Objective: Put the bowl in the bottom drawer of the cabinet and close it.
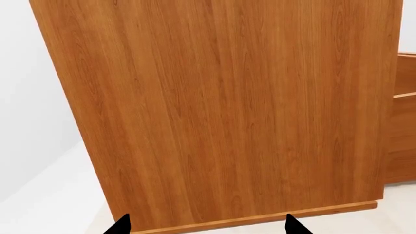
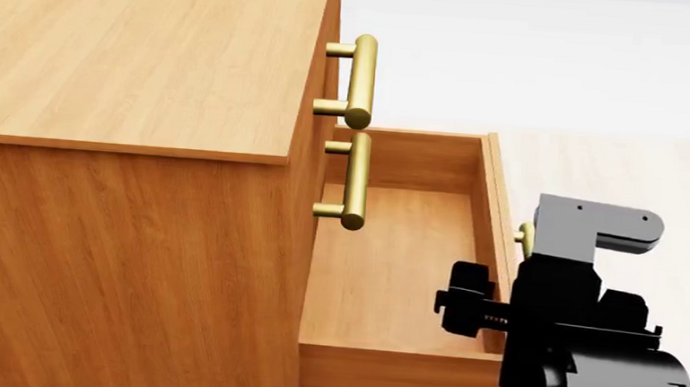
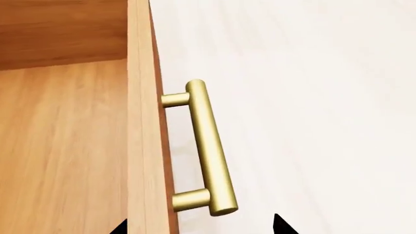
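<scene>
The bowl is out of view in every frame. The cabinet (image 2: 137, 64) fills the left of the head view, and its bottom drawer (image 2: 389, 259) is pulled far out, showing a bare wooden floor. The drawer's brass handle (image 3: 208, 146) lies close in front of my right gripper (image 3: 201, 226). That gripper is open, its fingertips spread to either side of the handle's near end and the drawer front (image 3: 146, 122), gripping nothing. My right arm (image 2: 565, 333) hangs over the drawer's front right corner. My left gripper (image 1: 204, 226) is open and faces the cabinet's plain side panel (image 1: 215, 107).
The two upper drawers are shut, and their brass handles (image 2: 362, 78) (image 2: 352, 180) jut out over the open drawer. Pale floor (image 3: 312, 97) lies beyond the drawer front. A white wall (image 1: 32, 97) stands beside the cabinet.
</scene>
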Robot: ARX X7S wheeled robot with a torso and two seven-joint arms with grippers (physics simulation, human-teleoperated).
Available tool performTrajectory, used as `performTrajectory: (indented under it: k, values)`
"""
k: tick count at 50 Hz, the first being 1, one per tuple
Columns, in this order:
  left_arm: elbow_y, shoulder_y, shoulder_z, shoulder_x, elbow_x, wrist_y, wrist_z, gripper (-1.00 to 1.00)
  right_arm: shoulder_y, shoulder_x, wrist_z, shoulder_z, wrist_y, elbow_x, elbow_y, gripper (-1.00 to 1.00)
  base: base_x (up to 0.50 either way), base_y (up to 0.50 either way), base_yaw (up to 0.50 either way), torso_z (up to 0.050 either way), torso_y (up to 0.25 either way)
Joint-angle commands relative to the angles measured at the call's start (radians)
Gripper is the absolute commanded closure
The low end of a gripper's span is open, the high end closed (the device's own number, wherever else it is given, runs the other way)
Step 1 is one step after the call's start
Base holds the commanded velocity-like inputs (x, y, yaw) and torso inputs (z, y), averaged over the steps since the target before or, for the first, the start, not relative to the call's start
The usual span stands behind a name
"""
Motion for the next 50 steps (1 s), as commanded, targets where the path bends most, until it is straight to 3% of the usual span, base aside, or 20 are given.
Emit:
performTrajectory:
  k: [1,42,50]
  values:
    - [-0.003,0.000,0.005,-0.005,-0.003,0.004,-0.006,-1.00,0.004,0.015,0.011,0.001,-0.049,-0.040,0.062,-1.00,0.00,0.00,0.00,0.000,0.000]
    - [-0.002,-0.010,0.021,-0.017,-0.008,-0.002,-0.025,-1.00,0.031,0.068,0.024,0.015,-0.143,-0.070,0.181,-1.00,0.00,0.00,0.00,0.000,0.000]
    - [-0.001,-0.007,0.023,-0.019,-0.012,0.002,-0.027,-1.00,-0.060,0.096,-0.043,0.050,-0.056,0.044,-0.167,-1.00,0.00,0.00,0.00,0.000,0.000]
